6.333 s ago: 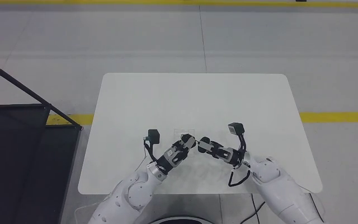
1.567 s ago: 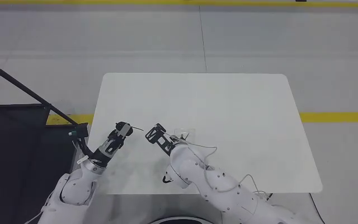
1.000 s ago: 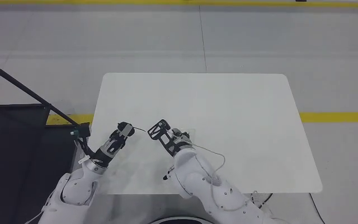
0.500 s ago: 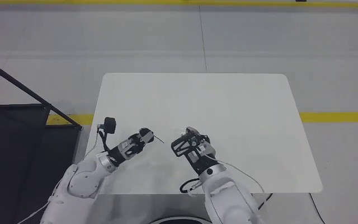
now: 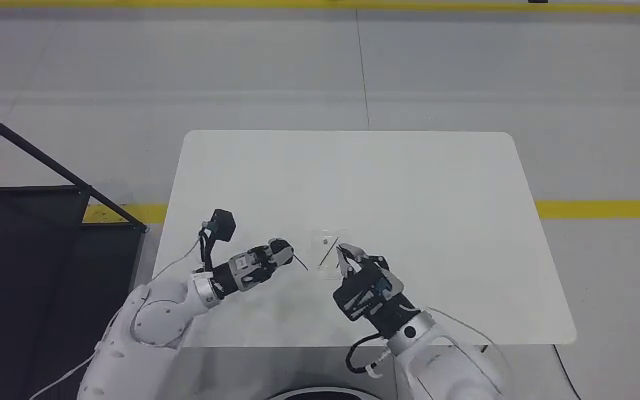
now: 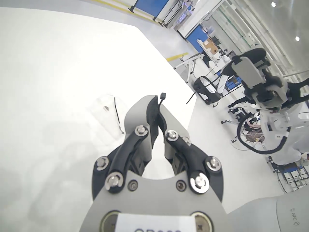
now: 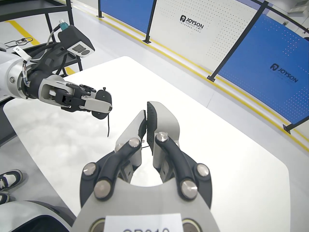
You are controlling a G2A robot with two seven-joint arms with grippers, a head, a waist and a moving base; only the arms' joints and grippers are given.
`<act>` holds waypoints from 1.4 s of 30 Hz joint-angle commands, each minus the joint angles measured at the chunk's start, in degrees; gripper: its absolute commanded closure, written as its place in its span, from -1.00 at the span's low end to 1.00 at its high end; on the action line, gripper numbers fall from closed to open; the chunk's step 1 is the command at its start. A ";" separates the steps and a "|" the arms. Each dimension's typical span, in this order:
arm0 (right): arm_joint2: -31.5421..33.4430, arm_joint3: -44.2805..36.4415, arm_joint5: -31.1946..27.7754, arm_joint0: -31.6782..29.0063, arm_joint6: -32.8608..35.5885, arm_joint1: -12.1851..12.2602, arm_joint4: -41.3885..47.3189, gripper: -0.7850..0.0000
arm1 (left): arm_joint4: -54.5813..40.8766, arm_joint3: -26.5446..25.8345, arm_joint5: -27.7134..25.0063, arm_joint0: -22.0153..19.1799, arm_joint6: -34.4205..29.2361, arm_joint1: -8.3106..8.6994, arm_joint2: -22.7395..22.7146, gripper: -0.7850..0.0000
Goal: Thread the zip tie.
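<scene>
My left gripper (image 5: 283,250) is shut on a thin black zip tie (image 6: 163,95) above the white table's (image 5: 420,180) near left part. The tie's square head sticks out above the pads, and in the right wrist view its tail (image 7: 108,124) hangs below that gripper (image 7: 103,102). My right gripper (image 5: 345,258) is a short way to the right, pointing toward the left one. Its fingers (image 7: 146,108) are shut, and a thin black tie is held between the pads. A third black tie (image 6: 117,111) lies on a clear plastic bag (image 5: 325,240) on the table between the grippers.
A black frame with dark panels (image 5: 50,250) stands off the table's left side. The table's near edge runs just behind both grippers. Open tabletop stretches to the far side and to the right.
Over the last second the left gripper has carried its zip tie rightward toward the bag. The right arm has swung right and turned to face the left gripper.
</scene>
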 commanded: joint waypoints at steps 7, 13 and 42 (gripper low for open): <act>-0.12 0.23 -0.98 0.41 -6.09 0.19 -1.43 1.00 | -1.54 0.35 -0.16 -1.46 -3.78 0.18 2.26 1.00; 1.22 -1.28 0.97 -3.30 -21.10 1.06 -8.85 1.00 | -7.72 4.12 -2.99 -5.99 -13.31 0.79 4.85 1.00; 2.78 3.26 -9.67 -1.66 -46.39 3.75 -20.24 1.00 | -27.27 10.05 -2.50 -17.56 -28.63 3.05 13.34 1.00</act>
